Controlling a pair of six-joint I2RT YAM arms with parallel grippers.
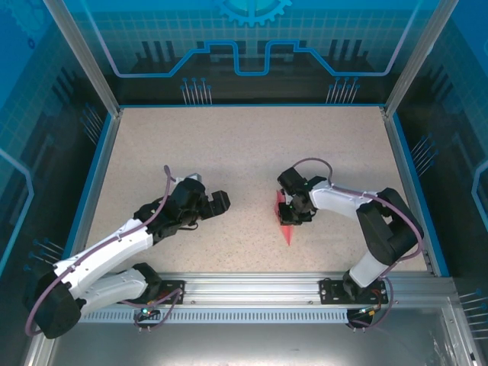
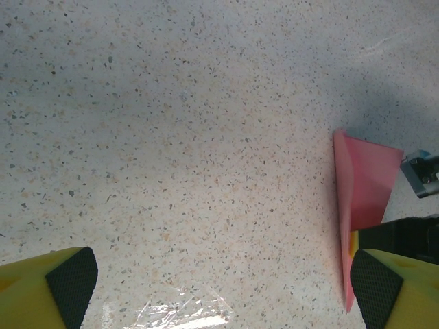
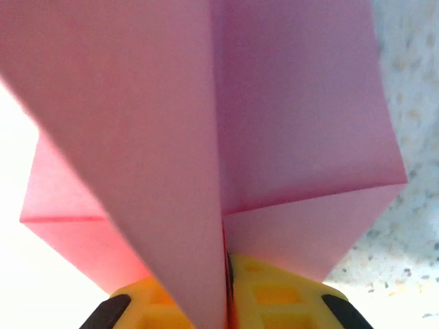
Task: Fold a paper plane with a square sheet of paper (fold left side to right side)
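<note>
the right gripper [image 3: 226, 296] has its jaws drawn in tight, the yellow fingers [image 3: 274, 295] almost meeting; the paper plane [image 3: 206, 137] stands pinched in the narrow slot between them, its centre crease running straight down into the gap; from there pink folded flaps spread out and away to both sides of the jaws, the one on the right ending in a sharp corner over the speckled table [image 3: 411, 103]; from above, the right gripper [image 1: 292, 212] sits on the wider end of the paper plane [image 1: 285, 223], whose slim point reaches past the jaws toward the near edge of the table [image 1: 244, 152];

the left gripper [image 2: 223, 288] has its jaws spread wide and grips nothing, only bare speckled surface between the two black pads [image 2: 68, 284]; the paper plane [image 2: 367, 171] lies ahead of these jaws, off by the right-hand pad, not between the pads.
</note>
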